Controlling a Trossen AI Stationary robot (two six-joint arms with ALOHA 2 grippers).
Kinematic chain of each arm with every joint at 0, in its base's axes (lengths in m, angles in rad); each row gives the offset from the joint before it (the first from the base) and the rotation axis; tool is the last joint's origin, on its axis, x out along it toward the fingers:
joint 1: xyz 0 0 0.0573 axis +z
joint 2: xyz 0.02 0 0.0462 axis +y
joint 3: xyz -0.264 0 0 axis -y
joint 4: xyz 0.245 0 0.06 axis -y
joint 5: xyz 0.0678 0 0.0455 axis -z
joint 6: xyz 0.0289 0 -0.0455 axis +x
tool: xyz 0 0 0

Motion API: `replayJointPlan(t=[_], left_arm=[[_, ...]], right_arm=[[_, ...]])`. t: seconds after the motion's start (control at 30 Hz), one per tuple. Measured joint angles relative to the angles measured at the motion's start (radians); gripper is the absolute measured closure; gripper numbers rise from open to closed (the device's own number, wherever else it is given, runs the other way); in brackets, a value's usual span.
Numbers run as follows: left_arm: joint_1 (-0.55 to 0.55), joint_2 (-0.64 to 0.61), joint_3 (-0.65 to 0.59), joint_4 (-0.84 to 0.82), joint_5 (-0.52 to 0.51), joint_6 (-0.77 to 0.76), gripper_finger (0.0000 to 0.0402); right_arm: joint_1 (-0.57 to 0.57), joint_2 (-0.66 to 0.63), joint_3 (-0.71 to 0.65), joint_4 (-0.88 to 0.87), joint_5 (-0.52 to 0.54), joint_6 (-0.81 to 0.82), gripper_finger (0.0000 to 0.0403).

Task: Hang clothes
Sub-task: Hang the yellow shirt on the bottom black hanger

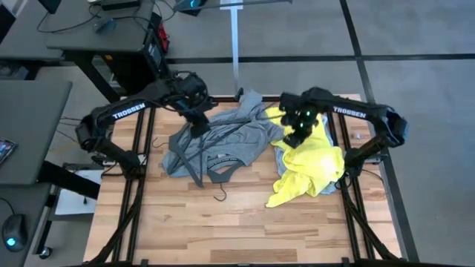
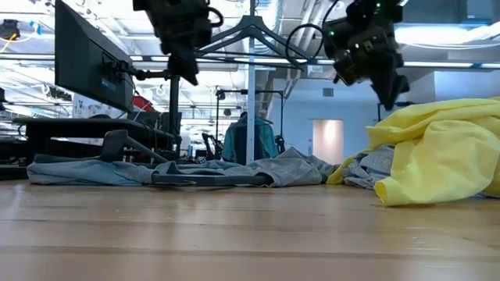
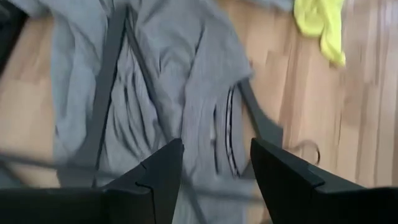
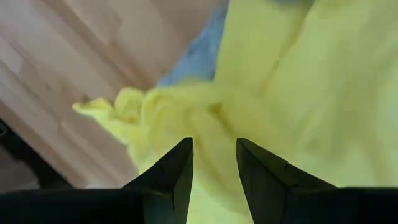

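Note:
The grey T-shirt (image 1: 223,144) lies spread flat on the wooden table, with thin black hangers (image 1: 194,167) lying on and beside it. My left gripper (image 1: 199,126) holds a black hanger in the air above the shirt's far left part; it also shows in the left wrist view (image 3: 214,168). The neon-yellow T-shirt (image 1: 312,167) lies crumpled at the right, on top of the pale light-blue shirt (image 4: 199,56). My right gripper (image 4: 214,165) is open just above the yellow heap's far end and, in the low view (image 2: 391,86), stands clear of the cloth.
A rack pole (image 2: 250,86) rises behind the table's far edge, with the held black hanger (image 2: 250,31) in the air in front of it. A hanger hook (image 1: 221,196) lies on bare wood near the grey shirt. The table's near half (image 1: 223,230) is bare wood.

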State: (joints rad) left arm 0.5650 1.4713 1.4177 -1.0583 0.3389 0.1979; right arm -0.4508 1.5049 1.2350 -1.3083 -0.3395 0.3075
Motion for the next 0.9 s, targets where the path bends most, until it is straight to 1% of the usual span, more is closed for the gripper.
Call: replayJointPlan(t=[0.1,0.23,0.33,0.43,0.5,0.67,0.9], left_arm=[[0.028,0.001,0.000,-0.059,0.001,0.055,0.0228],[0.066,0.001,0.000,-0.079,0.001,0.131,0.0228],[0.092,0.001,0.000,-0.094,0.001,0.173,0.0228],[0.113,0.001,0.000,-0.124,0.001,0.206,0.0228],[0.124,0.001,0.000,-0.136,0.000,0.222,0.0228],[0.138,0.001,0.000,-0.141,0.000,0.249,0.0228],[0.137,0.001,0.000,-0.137,0.000,0.269,0.0228]], right_arm=[[0.058,0.001,-0.008,0.076,-0.002,0.135,0.0290],[0.123,0.001,-0.004,0.201,0.007,0.331,0.0290],[0.176,0.018,-0.012,0.234,0.078,0.487,0.0290],[0.228,0.056,-0.013,0.243,0.124,0.569,0.0290],[0.260,0.082,-0.013,0.252,0.157,0.604,0.0290],[0.305,0.160,-0.013,0.220,0.251,0.610,0.0290],[0.326,0.237,-0.013,0.213,0.285,0.560,0.0290]])
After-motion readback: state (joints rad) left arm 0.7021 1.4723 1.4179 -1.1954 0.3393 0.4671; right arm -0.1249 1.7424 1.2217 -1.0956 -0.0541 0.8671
